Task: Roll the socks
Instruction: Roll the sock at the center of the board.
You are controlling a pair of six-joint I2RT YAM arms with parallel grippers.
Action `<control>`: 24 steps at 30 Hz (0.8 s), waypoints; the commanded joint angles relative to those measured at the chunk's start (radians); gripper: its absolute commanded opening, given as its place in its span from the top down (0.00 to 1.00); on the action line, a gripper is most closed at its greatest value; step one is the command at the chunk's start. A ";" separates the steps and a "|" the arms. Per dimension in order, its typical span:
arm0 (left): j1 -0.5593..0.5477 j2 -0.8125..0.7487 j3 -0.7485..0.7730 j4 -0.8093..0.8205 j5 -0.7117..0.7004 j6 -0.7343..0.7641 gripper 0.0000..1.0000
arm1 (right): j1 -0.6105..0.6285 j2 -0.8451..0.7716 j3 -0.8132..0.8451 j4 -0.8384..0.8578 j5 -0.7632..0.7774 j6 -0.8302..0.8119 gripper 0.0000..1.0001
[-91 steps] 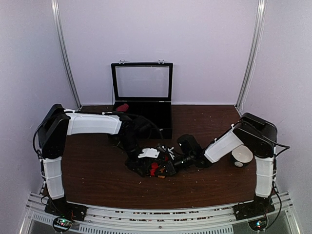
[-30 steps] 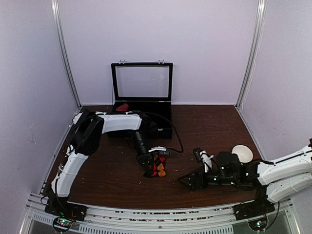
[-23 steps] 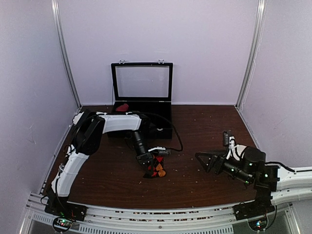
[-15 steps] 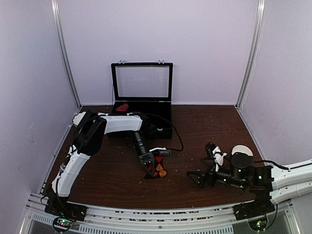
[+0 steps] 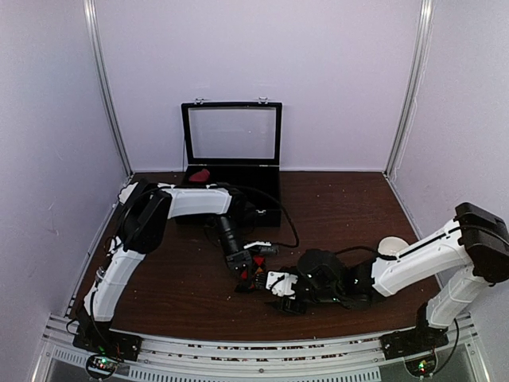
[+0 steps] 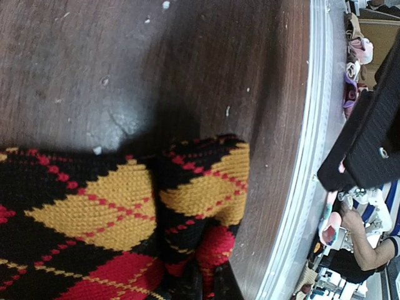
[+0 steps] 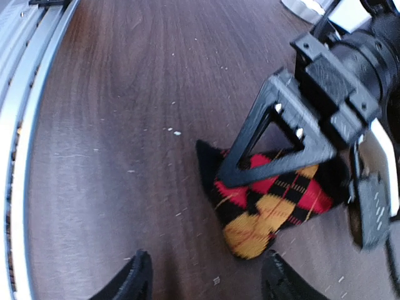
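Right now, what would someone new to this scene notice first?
The black sock with red and orange diamonds stands out, bunched mid-table and pinched in the left arm's fingers. The right arm's fingers stand open just short of it, reaching in from the right. At the back of the table, a black case with a clear lid stands open.

1. The sock (image 7: 269,206) lies on the table (image 7: 112,125), just to the left of the right gripper (image 7: 206,281).
2. The left gripper (image 5: 244,273) is on top of the sock.
3. The box (image 5: 232,171) stands well behind the left gripper.
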 commanded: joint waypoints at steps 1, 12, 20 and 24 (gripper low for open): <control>0.005 0.007 -0.016 0.043 -0.131 0.006 1.00 | -0.062 0.057 0.072 0.013 -0.106 -0.150 0.45; 0.026 0.047 0.027 -0.032 -0.069 0.089 1.00 | -0.106 0.233 0.203 -0.059 -0.223 -0.182 0.65; 0.026 0.001 -0.024 -0.015 -0.044 0.157 0.88 | -0.174 0.301 0.250 -0.091 -0.293 -0.131 0.91; 0.025 -0.040 -0.089 0.026 -0.068 0.180 0.85 | -0.181 0.296 0.246 -0.098 -0.319 -0.136 0.86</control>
